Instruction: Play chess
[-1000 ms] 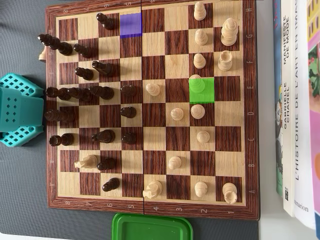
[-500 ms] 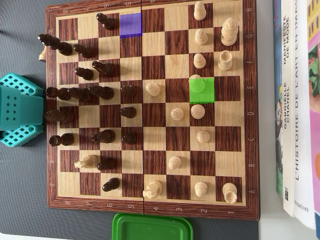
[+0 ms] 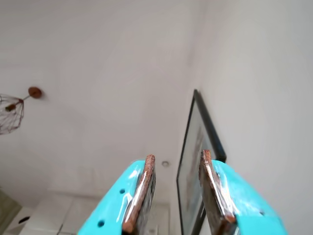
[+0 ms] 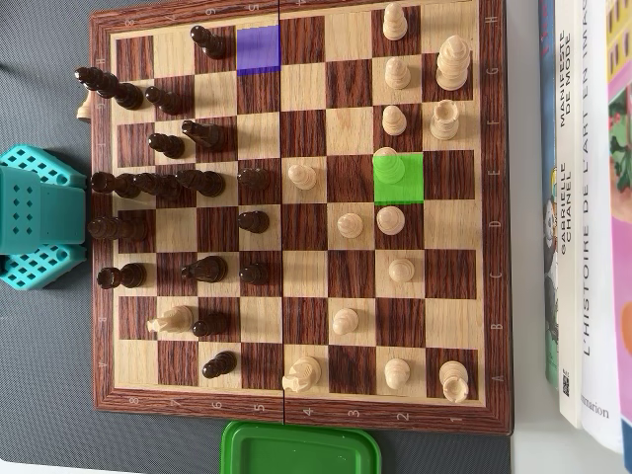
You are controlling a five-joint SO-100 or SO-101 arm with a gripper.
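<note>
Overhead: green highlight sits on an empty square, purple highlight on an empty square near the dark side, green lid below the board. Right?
Not quite. In the overhead view the green highlighted square is not empty: a light pawn stands on it. The rest holds: the purple highlighted square is empty and sits near the dark pieces, and the green lid lies below the board.

Green container lid (image 4: 300,449) below board edge. Books (image 4: 583,207) stacked at right. Framed picture (image 3: 195,161) on wall; wire lamp (image 3: 11,113) hanging.
</note>
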